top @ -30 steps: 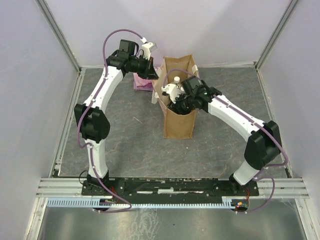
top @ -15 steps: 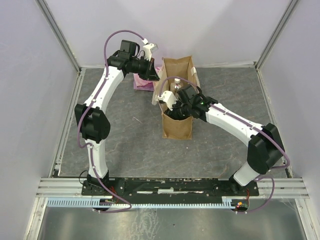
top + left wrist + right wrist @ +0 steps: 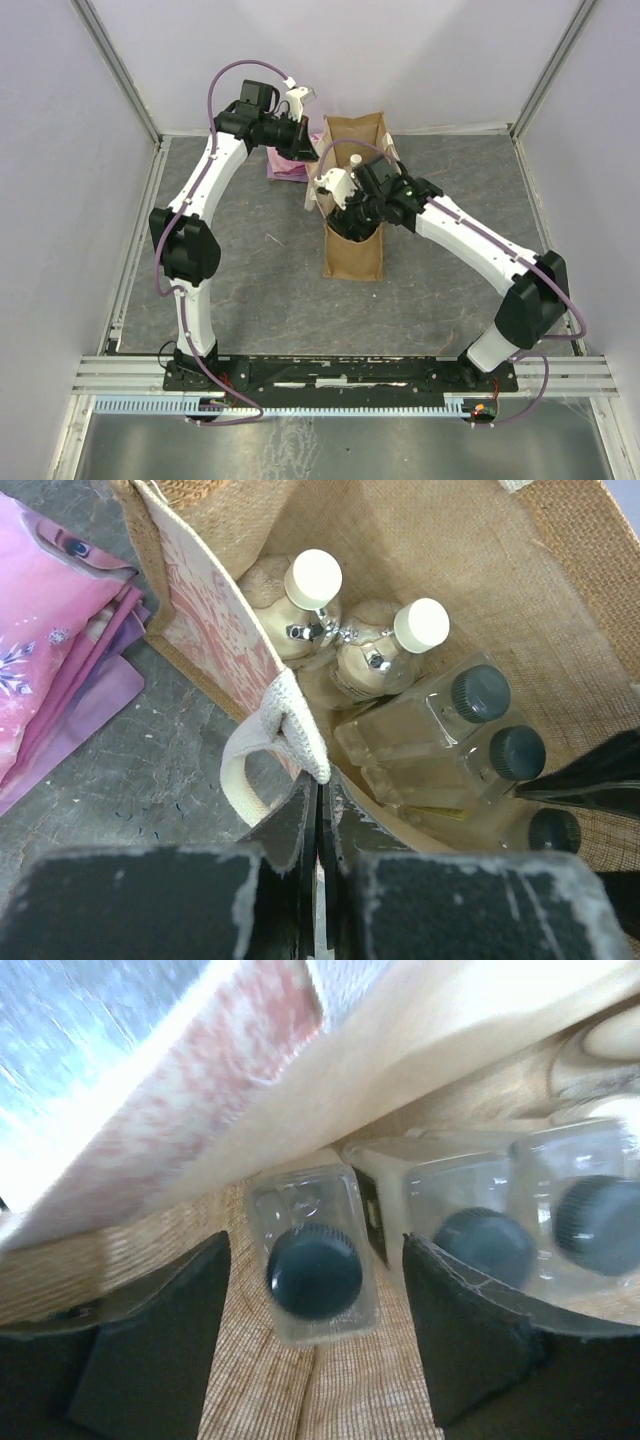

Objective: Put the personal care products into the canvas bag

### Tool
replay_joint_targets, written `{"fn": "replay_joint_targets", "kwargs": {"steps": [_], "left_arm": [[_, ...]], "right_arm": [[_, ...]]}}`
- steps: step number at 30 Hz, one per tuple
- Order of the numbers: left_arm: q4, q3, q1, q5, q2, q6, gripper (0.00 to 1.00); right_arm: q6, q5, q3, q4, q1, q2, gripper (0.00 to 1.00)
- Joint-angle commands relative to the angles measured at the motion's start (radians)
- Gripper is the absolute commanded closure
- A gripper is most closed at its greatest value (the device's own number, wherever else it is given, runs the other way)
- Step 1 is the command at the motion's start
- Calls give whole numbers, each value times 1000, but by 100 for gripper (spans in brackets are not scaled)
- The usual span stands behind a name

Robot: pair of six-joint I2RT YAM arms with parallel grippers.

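Top cam: your left claw [image 3: 303, 148] is at the far-left rim of the canvas bag [image 3: 352, 255] and your right claw [image 3: 348, 218] is dipped into its mouth. The arm covers most of the opening, so from up there you only get one white cap [image 3: 355, 160].

Left wrist cam gives you the count. Two round bottles [image 3: 375, 660] w/ white caps lie side by side, and three square bottles [image 3: 440, 725] w/ dark caps lie in a row next to them. All five are down inside the bag. The left claw [image 3: 320, 792] is pressed together on the bag's rim, right by the pale handle [image 3: 250, 770].

Right wrist cam: the right claw [image 3: 313, 1345] is spread, w/ the end square bottle [image 3: 313, 1260] between the fingers and a gap on each side, so nothing is pinched. That view is blurry and the other two dark caps are soft.

In the left wrist view, that end bottle [image 3: 555, 830] is partly cut off behind a dark finger [image 3: 590, 775].

Room: the bag walls are tight around the right claw. The pink packet [image 3: 283, 165] lies just beside the bag's left side. The table [image 3: 450, 290] is bare to the right & near side.
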Motion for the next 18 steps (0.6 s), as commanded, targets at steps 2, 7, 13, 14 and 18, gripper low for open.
{"fn": "replay_joint_targets", "kwargs": {"steps": [2,7,13,14,18], "left_arm": [[65,30,16,-37,-34,30,97],[63,30,16,-38,-33,25,97],[63,41,15,-41,-39,18,94],[62,42,15,-40,-41,16,91],[63,53,16,-37,-48,12,78]], "right_arm": [[34,-29,269,-258,26,-52,18],[39,-23,420,-328,26,-58,13],[89,90,487,-203,1,-110,4],[99,104,506,-194,-16,-104,4],[115,163,549,-154,-83,-55,4]]}}
